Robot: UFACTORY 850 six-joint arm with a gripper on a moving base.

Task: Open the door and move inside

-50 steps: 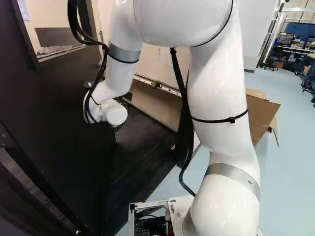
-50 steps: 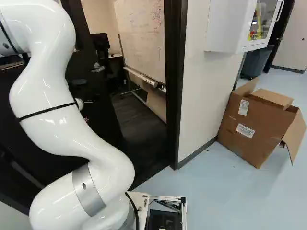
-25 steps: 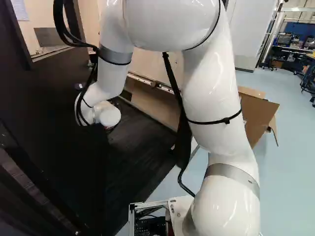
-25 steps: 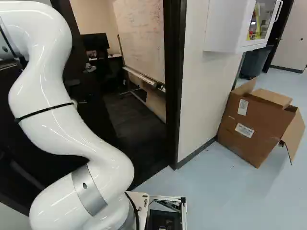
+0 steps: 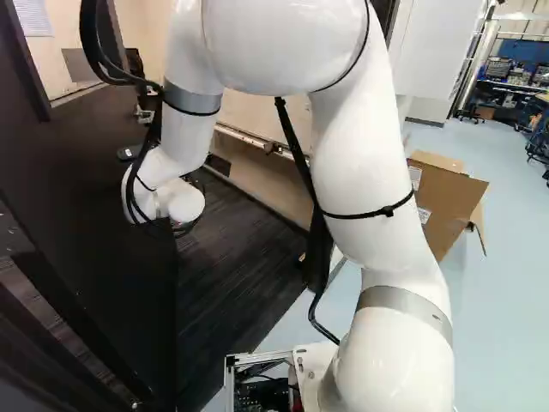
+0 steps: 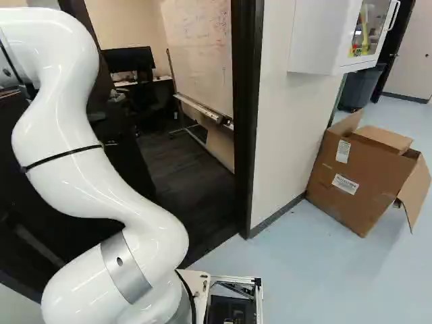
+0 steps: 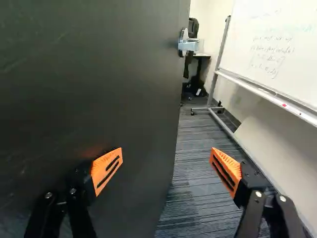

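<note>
Door (image 7: pixel 99 74): open; its dark face beside one of my jaws and at the left of the left base view. Touching me? Hard to judge from here.
Jaws: spread wide, orange pads (image 7: pixel 105 171) well apart, the door's edge visible between them.
Handle (image 7: pixel 189 45): silver, ahead of me, at the door's edge.
Whiteboard (image 6: pixel 196 54): on its stand inside the room.
Carpet (image 7: pixel 185 201): dark, striped, beyond the door.
Cardboard box (image 6: pixel 351 175): flaps open, outside, near the wall (image 6: pixel 287 135).
</note>
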